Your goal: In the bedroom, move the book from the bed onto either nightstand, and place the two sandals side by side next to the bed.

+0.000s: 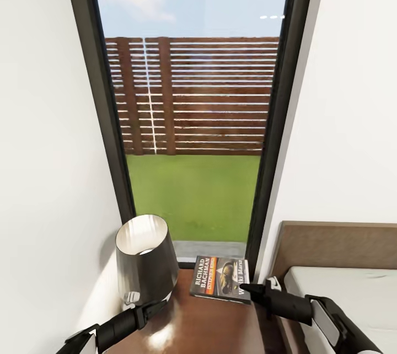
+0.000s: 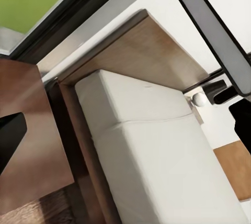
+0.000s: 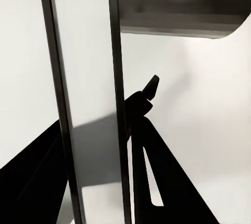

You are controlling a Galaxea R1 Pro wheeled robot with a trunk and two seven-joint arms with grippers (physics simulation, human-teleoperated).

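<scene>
A: Head view first, biggest things first: a tall dark-framed window [image 1: 193, 122] runs floor to ceiling between white walls, with a slatted wooden fence [image 1: 193, 95] and green lawn [image 1: 193, 199] outside.

B: And the bed?

A: The bed [image 1: 342, 282] sits low on the right, brown headboard against the wall, pale mattress bare where I can see it. Just beside it, under the window, stands the nightstand [image 1: 198, 326] with its glossy dark top.

B: What is sitting on that top?

A: Just one thing. A lamp [image 1: 144, 257] with a grey shade at the left, and the book [image 1: 220, 278] is held in the air by the right gripper, above the far right corner, cover up, white "RICHARD BACHMAN" lettering and an orange stripe showing.

B: The claws?

A: The right gripper [image 1: 249, 289] reaches in from the bed side, its black fingers pinching the book. The left gripper [image 1: 157, 305] hangs over the nightstand by the foot of the lamp, with nothing in it that I can see; spread or pressed together, I cannot tell.

B: The wrist cameras?

A: The left wrist view looks across the mattress, headboard and a corner of the nightstand. The right wrist view has the book's dark covers and pale page edges between the fingers, a white wall and the lamp shade's rim.
</scene>
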